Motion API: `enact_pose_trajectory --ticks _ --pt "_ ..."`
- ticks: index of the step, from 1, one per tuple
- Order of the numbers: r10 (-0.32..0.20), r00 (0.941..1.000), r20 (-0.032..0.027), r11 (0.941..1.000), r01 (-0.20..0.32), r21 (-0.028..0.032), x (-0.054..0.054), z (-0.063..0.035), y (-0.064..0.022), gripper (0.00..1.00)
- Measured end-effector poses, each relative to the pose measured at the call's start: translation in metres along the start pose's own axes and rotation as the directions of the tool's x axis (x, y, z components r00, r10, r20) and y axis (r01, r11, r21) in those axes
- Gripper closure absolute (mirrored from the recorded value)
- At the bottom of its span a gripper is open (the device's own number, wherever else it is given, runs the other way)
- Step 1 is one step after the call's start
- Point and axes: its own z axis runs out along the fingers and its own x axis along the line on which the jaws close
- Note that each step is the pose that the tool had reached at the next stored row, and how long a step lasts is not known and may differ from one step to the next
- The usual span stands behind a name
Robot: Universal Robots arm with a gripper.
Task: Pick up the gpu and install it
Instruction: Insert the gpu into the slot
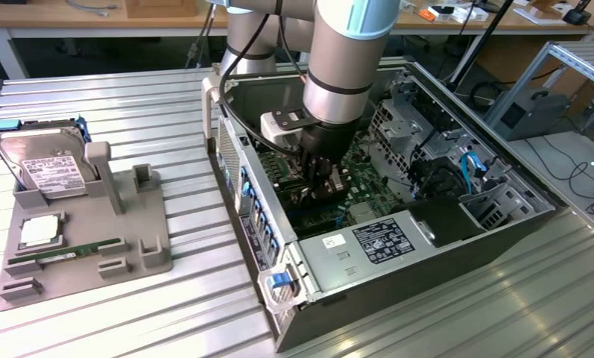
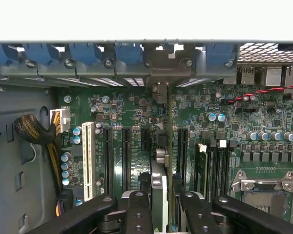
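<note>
Exterior view: gripper (image 1: 322, 177) lowered inside open computer case (image 1: 495, 224) on the desk (image 1: 127, 313); grey holder (image 1: 127, 224) with hard drive (image 1: 46, 165) and memory stick (image 1: 63, 252) beside the case.

Wrist view: jaws closed on gpu (image 2: 159, 190), held edge-on over motherboard (image 2: 224, 117), among the black slots (image 2: 118, 158).

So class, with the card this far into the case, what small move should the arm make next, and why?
Probably ease straight down, gently: the fingers grip the gpu edge-on, in line with the black motherboard slots, and it looks not yet seated.
</note>
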Motion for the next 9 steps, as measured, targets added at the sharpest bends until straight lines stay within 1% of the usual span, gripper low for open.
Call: enact_pose_trajectory --ticks 9 --pt "0.000 1.0000 -0.0002 1.0000 0.000 -0.0001 0.0000 0.0017 0.0000 0.73"
